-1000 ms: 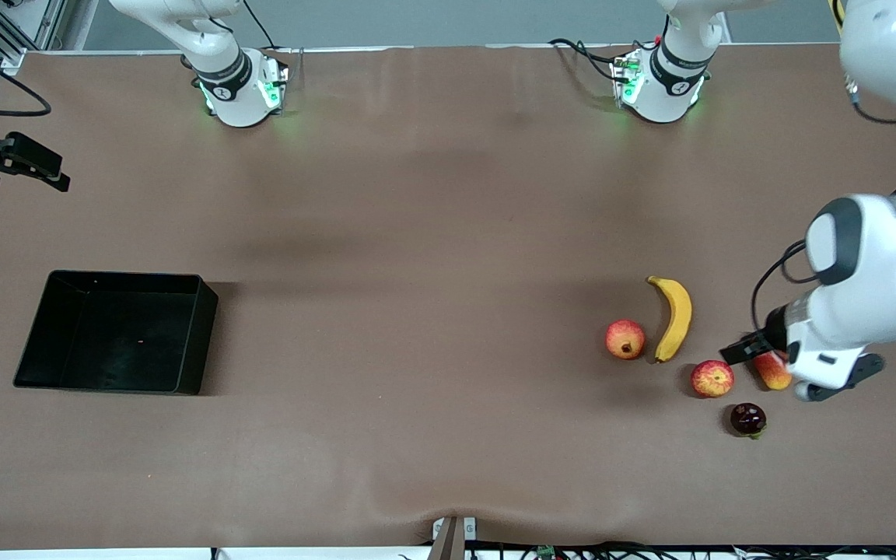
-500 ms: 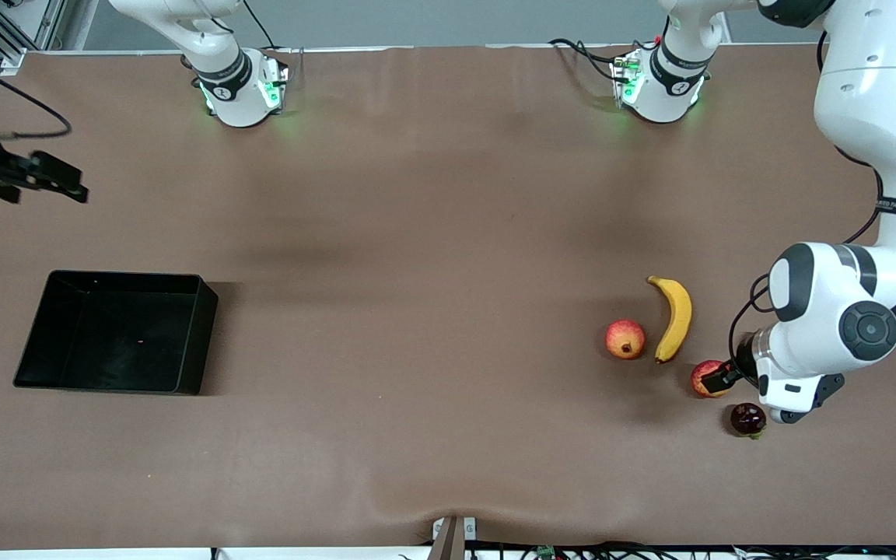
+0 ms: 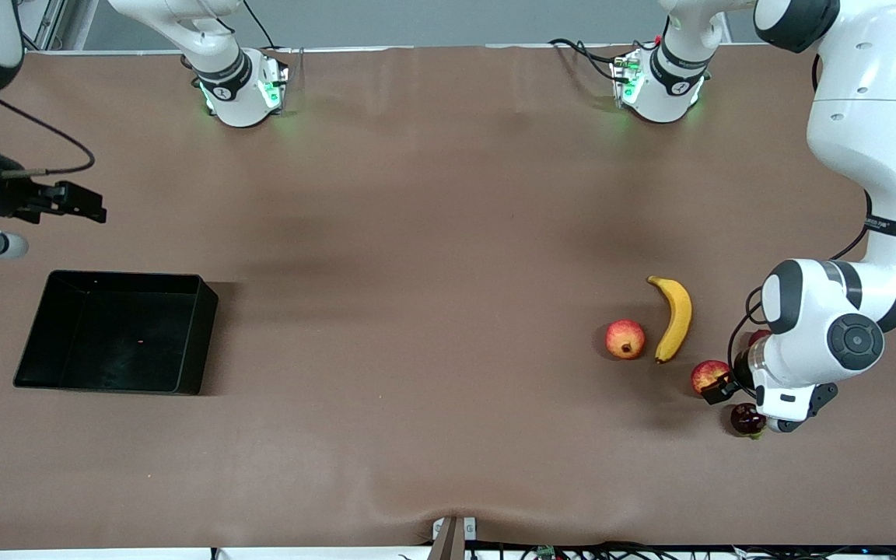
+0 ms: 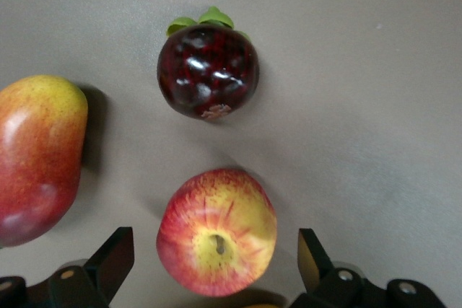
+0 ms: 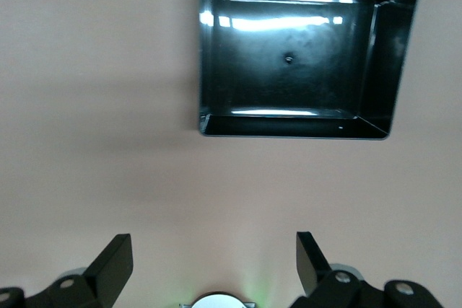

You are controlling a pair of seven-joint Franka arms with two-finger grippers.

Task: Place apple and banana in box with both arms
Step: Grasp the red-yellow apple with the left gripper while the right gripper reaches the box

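The left gripper (image 4: 215, 259) is held spread wide over the apple (image 4: 216, 232), nothing grasped, toward the left arm's end of the tabletop. A dark mangosteen (image 4: 208, 70) and a mango (image 4: 36, 155) lie near the apple. The banana (image 3: 674, 317) lies beside a pomegranate (image 3: 624, 339). The right gripper (image 5: 214, 261) is seen spread and empty above bare tabletop near the black box (image 5: 390, 55), which sits toward the right arm's end.

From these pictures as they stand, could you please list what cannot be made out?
- Oblong red-orange mango-like fruit: front view, mostly hidden by the left arm; left wrist view, cut by the edge.
- Small red apple: front view, partly covered by the open left gripper.
- Right gripper: front view, fingers too small.
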